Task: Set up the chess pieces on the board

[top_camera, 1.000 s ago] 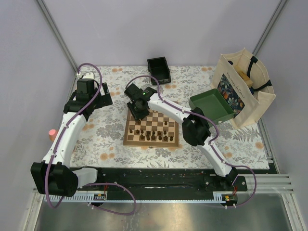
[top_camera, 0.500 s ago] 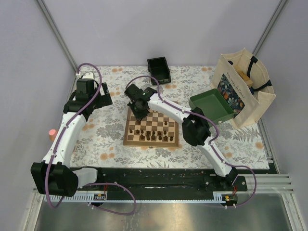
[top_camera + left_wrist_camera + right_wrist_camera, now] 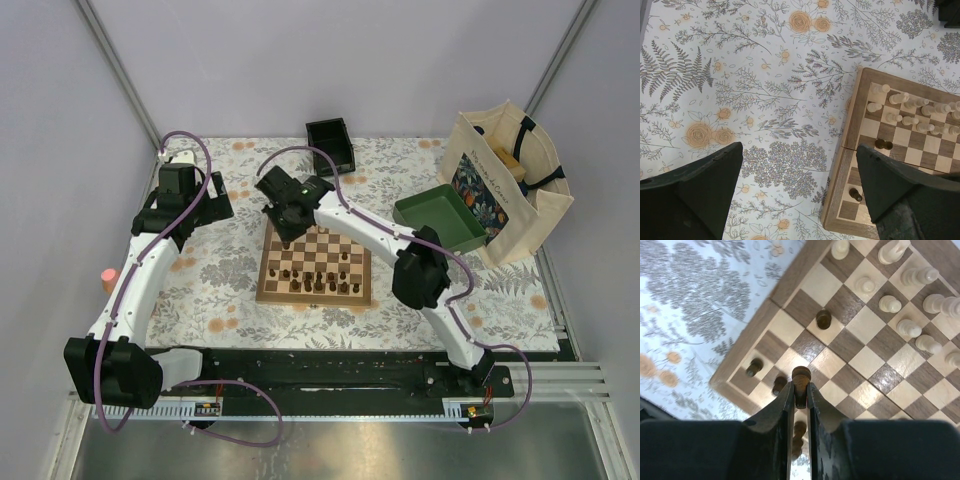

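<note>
While pinched by the closed fingers [image 3: 782,407] of the right gripper [image 3: 801,390] over the board [image 3: 774,296], dark chess piece [image 3: 801,374]: tiny, light, rigid wood, likely slippery; best held below the head; left gripper [image 3: 797,150]: fingers apart, empty.

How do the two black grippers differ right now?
The left gripper stands wide open and empty; the right gripper is shut on a small dark brown wooden chess piece. The left hangs over the floral tablecloth; the right over the checkered wooden board. Both are black, two-fingered.
</note>
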Available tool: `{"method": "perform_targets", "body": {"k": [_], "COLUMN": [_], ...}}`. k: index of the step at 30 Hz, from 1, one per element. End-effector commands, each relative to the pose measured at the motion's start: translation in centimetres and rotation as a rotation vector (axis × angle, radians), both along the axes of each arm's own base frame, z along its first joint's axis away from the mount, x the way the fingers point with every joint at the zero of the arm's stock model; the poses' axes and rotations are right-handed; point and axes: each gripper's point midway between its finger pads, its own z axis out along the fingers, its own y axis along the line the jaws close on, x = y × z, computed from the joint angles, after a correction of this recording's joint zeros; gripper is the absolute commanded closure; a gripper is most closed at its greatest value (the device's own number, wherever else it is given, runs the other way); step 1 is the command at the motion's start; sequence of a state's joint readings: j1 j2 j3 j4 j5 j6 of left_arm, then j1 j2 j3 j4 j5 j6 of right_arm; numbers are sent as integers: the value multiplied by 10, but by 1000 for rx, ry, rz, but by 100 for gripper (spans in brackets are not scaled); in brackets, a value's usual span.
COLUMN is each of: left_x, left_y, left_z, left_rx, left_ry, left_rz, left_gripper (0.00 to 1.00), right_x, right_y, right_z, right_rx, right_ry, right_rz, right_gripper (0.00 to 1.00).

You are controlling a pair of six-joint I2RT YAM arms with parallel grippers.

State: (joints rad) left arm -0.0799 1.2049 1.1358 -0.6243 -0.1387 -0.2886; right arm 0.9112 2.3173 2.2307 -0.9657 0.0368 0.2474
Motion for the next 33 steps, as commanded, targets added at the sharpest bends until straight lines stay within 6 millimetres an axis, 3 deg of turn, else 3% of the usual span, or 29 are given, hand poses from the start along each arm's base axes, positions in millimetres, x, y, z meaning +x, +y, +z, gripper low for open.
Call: {"method": "perform_targets", "body": {"k": [1, 8, 13, 23, 33], "left_x": [9, 5, 0, -1, 0], "left_y": [0, 13, 24, 27, 27], "left_z": [16, 26, 33, 33, 32], "left_rx": [-17, 7, 19, 25, 23], "left_ry": [-78, -117, -153, -152, -149], "left_rz": [6, 83, 141, 161, 165], "left_gripper": [1, 1, 1, 1, 1], "right_x": [-16, -57, -75, -80, -86], "right_y": [6, 14, 19, 21, 25], "right_z": [64, 41, 22, -2, -11], "right_rx": [69, 32, -11, -66, -81], "right_ry": [-123, -88, -59, -33, -5], "right_rz": [53, 138, 192, 215, 253], "right_gripper": [89, 89, 89, 89, 89]}}
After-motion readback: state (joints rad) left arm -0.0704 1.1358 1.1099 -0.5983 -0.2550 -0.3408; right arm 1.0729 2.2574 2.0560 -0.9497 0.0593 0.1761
